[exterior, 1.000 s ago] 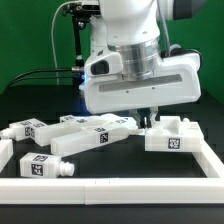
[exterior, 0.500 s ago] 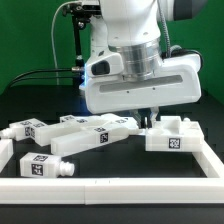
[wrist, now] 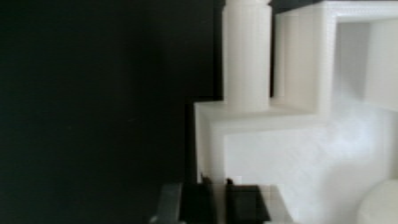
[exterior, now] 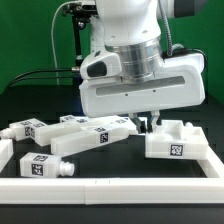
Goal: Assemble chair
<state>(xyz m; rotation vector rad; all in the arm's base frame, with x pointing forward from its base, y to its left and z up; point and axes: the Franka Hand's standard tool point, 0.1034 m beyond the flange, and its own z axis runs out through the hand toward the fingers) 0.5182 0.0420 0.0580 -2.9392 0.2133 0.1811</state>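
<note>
My gripper (exterior: pixel 150 122), fingers closed on the part's thin wall, is shoving the white blocky plastic chair part (exterior: pixel 178 143) at its tips aside, which I judge squares it for joining.

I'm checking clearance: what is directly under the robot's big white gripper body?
Its shut black gripper, tips closed on the white blocky tagged chair part.

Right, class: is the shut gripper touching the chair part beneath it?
Yes: in the wrist view the gripper sits at the edge of the chair part, closed on its thin wall.
</note>
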